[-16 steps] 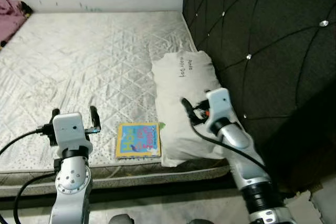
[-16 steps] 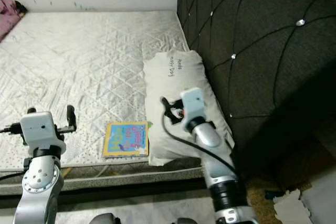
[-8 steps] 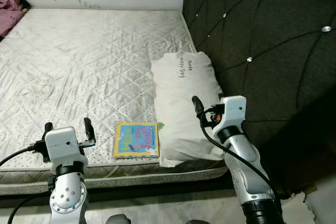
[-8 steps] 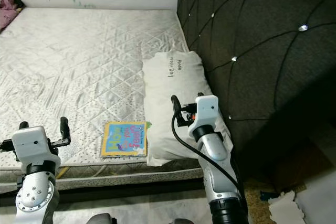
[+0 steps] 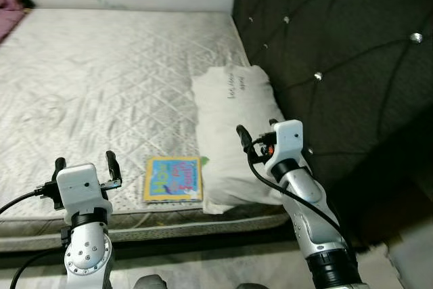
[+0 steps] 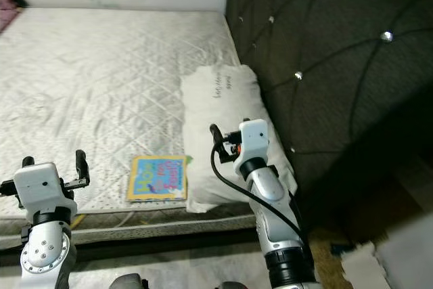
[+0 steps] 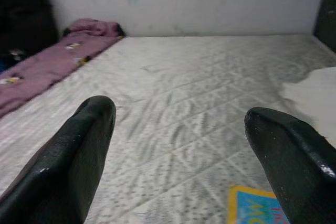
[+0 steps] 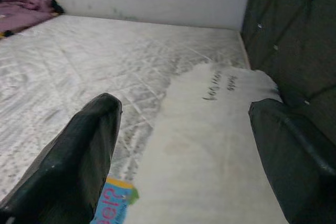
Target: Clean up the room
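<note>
Up front, the left eye view takes in a bare quilted mattress (image 5: 115, 72) running back to a pale wall, with a dark tufted headboard (image 5: 325, 52) along its right side. A white pillow (image 5: 237, 133) lies against that headboard near the mattress's front edge, and a colourful children's book (image 5: 174, 179) lies flat just beside the pillow's left edge. The left gripper (image 5: 83, 167) hovers over the front edge of the mattress, left of the book and apart from it, its two fingers spread with nothing between them. The right gripper (image 5: 256, 133) hangs over the lower part of the pillow, fingers likewise apart and empty.

From the right eye view the same layout appears, plus a strip of floor beyond the bed's corner with a pale scrap (image 6: 362, 255) on it.

Along the left wrist view, a crumpled purple cloth (image 7: 47, 61) shows at the far end of the mattress by the wall, and the book's yellow-edged corner (image 7: 252, 205) sits low beside one finger (image 7: 294, 161).

Through the right wrist view, handwriting on the pillow (image 8: 218, 90) comes closer but stays too small to read; the book's cover letters (image 8: 113, 203) peek out, cut off and illegible.
</note>
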Motion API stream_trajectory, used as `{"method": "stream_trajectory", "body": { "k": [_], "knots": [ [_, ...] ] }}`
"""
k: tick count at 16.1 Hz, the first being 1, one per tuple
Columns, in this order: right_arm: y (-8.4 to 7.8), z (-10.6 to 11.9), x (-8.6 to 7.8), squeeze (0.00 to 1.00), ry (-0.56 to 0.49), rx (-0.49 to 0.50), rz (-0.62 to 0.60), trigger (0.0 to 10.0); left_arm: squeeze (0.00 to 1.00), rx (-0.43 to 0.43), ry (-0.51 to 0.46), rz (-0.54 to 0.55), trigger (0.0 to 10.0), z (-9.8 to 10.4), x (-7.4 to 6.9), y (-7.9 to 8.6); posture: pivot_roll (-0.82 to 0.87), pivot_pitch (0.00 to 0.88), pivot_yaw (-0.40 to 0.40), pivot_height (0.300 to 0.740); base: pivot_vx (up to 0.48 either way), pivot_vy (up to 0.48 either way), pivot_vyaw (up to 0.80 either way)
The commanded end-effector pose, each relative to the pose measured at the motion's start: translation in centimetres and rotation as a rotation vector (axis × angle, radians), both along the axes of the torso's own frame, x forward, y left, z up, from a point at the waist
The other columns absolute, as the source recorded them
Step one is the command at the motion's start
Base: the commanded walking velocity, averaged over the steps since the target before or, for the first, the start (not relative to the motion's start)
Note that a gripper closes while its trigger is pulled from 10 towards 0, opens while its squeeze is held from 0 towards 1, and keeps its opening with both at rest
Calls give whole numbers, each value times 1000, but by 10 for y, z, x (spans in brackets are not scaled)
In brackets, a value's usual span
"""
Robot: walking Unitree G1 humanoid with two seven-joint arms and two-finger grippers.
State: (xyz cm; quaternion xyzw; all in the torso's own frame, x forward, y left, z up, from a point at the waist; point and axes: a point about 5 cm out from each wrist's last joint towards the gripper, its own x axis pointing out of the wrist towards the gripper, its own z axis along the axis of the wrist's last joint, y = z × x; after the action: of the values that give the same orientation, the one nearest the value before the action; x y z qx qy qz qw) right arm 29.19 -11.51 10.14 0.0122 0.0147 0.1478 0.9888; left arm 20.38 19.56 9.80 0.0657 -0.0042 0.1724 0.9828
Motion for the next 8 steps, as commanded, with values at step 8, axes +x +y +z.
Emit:
{"method": "stream_trajectory", "body": {
  "k": [8],
  "knots": [
    [4,16,15,0,-46,21,-6,10000,0,-109,-188,-209,10000,26,11,-19,14,0,-55,740,0,0,-191]
  ]
}}
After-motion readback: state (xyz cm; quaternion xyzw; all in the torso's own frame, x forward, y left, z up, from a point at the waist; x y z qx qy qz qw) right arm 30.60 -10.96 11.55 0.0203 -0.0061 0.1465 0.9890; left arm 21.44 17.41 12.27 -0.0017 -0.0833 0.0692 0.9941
